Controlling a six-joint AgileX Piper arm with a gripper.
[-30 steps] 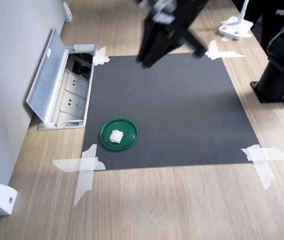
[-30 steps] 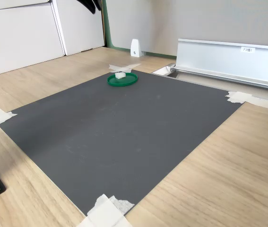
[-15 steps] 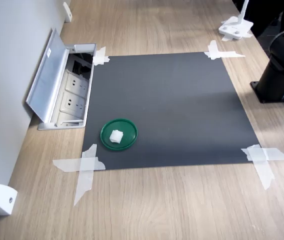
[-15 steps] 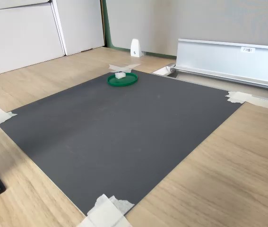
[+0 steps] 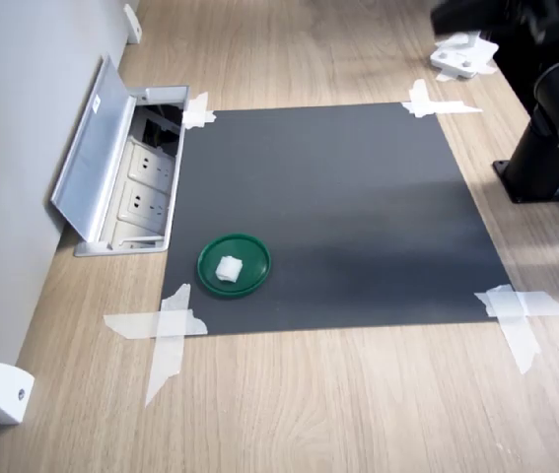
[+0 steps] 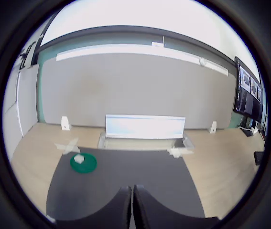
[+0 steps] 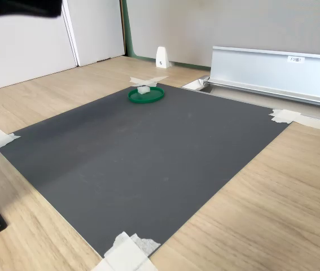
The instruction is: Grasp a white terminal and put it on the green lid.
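The green lid [image 5: 234,264] lies near the dark mat's corner at the first exterior view's lower left. The small white terminal [image 5: 228,267] rests on it, a little off centre. Both also show in the second exterior view, the lid [image 7: 146,95] far back with the terminal [image 7: 143,89] on top. In the wrist view my gripper [image 6: 132,210] is shut with nothing between its fingers, raised well back from the lid [image 6: 83,163] and terminal [image 6: 79,159]. My arm is only a dark blur [image 5: 486,14] at the first exterior view's top right.
A dark mat [image 5: 358,217] is taped to the wooden table at its corners. An open socket box with a metal lid [image 5: 111,168] sits beside the green lid. A white wedge piece [image 5: 5,392] stands by the wall. The arm's black base [image 5: 555,138] is at the first exterior view's right.
The arm moved from above the mat's far side, left both exterior views, and now shows as a blur at their top edges. The terminal and lid have not moved.
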